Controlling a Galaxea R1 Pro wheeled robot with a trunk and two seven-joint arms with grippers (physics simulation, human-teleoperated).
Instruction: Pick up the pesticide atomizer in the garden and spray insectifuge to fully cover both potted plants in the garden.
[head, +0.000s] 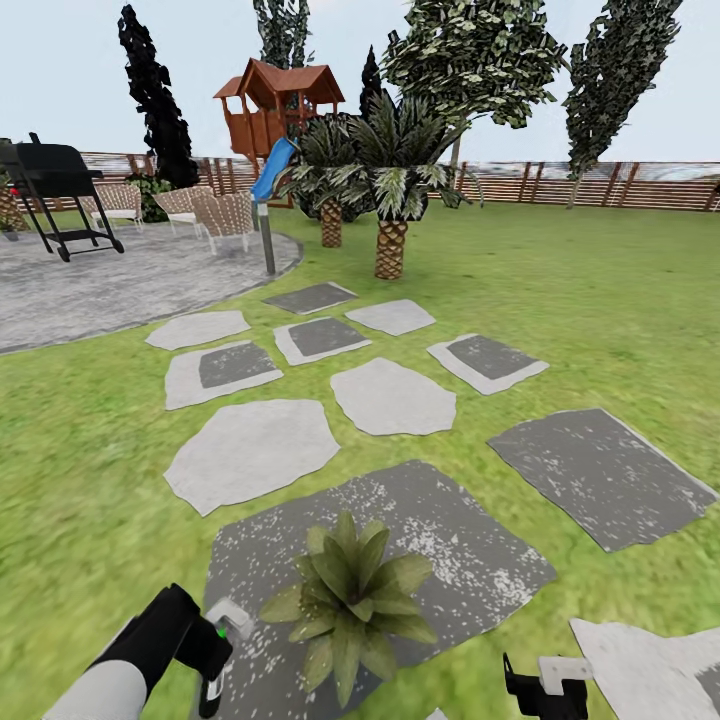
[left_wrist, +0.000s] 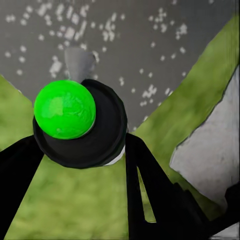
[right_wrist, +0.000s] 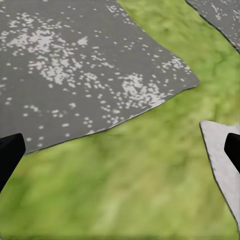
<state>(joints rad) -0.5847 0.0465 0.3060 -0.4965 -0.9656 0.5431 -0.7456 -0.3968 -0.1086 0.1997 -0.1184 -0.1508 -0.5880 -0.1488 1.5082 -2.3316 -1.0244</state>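
One potted plant (head: 350, 590), a low rosette of pointed green leaves, stands on a dark speckled stepping stone (head: 470, 560) just ahead of me. Just left of the plant, my left gripper (head: 215, 650) is shut on the pesticide atomizer (head: 226, 618), whose white nozzle head points toward the leaves. In the left wrist view the atomizer (left_wrist: 75, 122) shows a bright green dome on a round black body between the black fingers (left_wrist: 145, 185) of the left gripper (left_wrist: 80, 155). My right gripper (head: 542, 690) hangs low at the right, open and holding nothing; in its wrist view the right gripper (right_wrist: 120, 152) is over grass.
Pale and dark stepping stones (head: 392, 396) lead across the lawn to a round paved patio (head: 110, 280) with a grill (head: 60, 190), chairs and a grey bollard lamp post (head: 267, 238). Palms (head: 390, 215), a wooden playhouse (head: 275, 105) and a slatted fence (head: 600, 185) stand beyond.
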